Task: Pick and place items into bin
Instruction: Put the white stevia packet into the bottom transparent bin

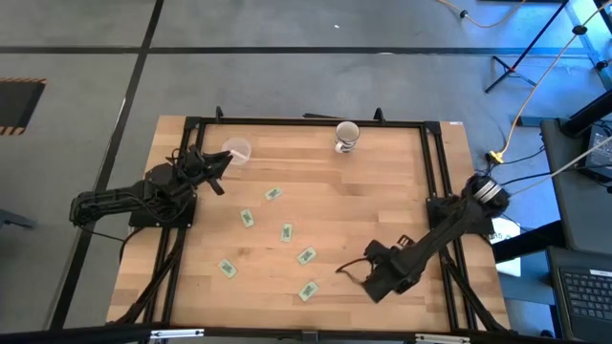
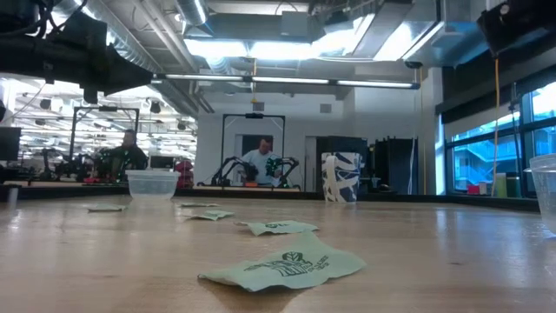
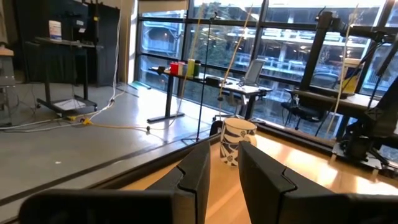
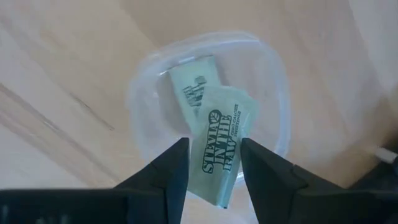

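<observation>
Several green packets with white edges lie flat on the wooden table (image 1: 287,231), (image 1: 306,256), (image 1: 308,290), and also show in the low view (image 2: 287,265). My right gripper (image 4: 214,146), near the table's front right (image 1: 378,272), is shut on one green packet (image 4: 219,140). It hangs over a clear plastic bin (image 4: 273,99) that has another packet (image 4: 193,84) lying in it. My left gripper (image 3: 224,146) is held level at the table's far left (image 1: 225,161), beside a second clear cup (image 1: 236,151). It is open by a narrow gap and empty. My right gripper pinches the packet by its two long edges (image 4: 194,163) between its two fingers. The fingers come from above and point down. The packet's printed face is up. The packet is lifted clear above the bin's opening.
A patterned mug stands near the far edge and also shows in the left wrist view (image 3: 238,140). A dark metal frame (image 1: 435,162) runs along the table's sides. In the low view, people sit at desks in the room beyond the table (image 2: 261,161).
</observation>
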